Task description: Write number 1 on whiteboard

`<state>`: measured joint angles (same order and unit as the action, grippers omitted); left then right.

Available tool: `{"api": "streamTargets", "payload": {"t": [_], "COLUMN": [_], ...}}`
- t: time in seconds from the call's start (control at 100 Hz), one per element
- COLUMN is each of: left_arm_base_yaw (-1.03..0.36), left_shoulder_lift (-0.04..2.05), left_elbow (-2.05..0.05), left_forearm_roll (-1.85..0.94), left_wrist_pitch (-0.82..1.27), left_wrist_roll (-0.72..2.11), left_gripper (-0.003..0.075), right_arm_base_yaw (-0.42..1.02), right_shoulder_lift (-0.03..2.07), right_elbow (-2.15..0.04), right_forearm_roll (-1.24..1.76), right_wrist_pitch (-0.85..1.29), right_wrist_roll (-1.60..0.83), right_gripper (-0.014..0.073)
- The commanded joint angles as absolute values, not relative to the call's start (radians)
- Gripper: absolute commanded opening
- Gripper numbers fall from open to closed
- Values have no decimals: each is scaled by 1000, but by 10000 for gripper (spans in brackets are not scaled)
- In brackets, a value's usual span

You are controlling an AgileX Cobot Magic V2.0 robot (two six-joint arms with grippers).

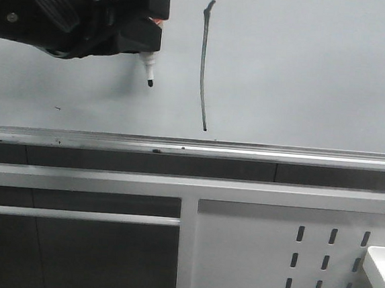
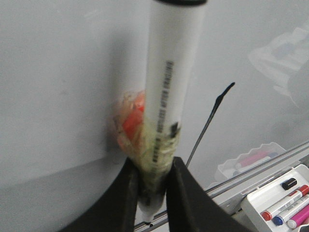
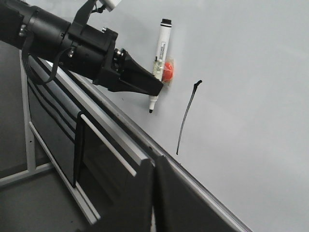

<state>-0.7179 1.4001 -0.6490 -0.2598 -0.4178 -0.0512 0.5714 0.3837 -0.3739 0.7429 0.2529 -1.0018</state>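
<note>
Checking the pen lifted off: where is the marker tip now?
In the front view the marker tip hangs left of the number 1, off the stroke, above the whiteboard rail.

Front cam faces whiteboard (image 1: pixel 306 73); both wrist cams share it.

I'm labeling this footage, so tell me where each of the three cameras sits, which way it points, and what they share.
Front view: faces the whiteboard head-on; the left gripper with the marker enters upper left.
Left wrist view: on the left arm, looking along the marker at the board; its fingers show.
Right wrist view: on the right arm, looking obliquely across the board; the left gripper shows, closed on the marker.
Shared: all three show the number 1.
</note>
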Motion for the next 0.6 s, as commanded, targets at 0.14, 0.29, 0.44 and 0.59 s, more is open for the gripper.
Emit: {"api": "streamTargets", "payload": {"t": [0.14,0.29,0.44,0.59], "left_arm_base_yaw": [-719,-719,-719,-719], "left_shoulder_lift": [1380,1380,1380,1380], "left_elbow": [-690,-690,-690,-690], "left_forearm_roll": [-288,-288,-288,-297], "left_wrist_pitch": [-541,-557,-569,-572], "left_wrist_roll": [-57,-57,-57,-57], "left_gripper": [22,160,279,342], "right_arm_base_yaw": [567,567,567,567], "right_shoulder_lift": [389,389,389,389], "right_elbow": [-400,-400,-400,-398], "right_forearm_roll": [753,753,753,753], "right_wrist_pitch": [185,185,185,185], "right_wrist_roll": [-1001,-1001,-1001,-1001], "right_gripper": [-48,-48,-48,-48]}}
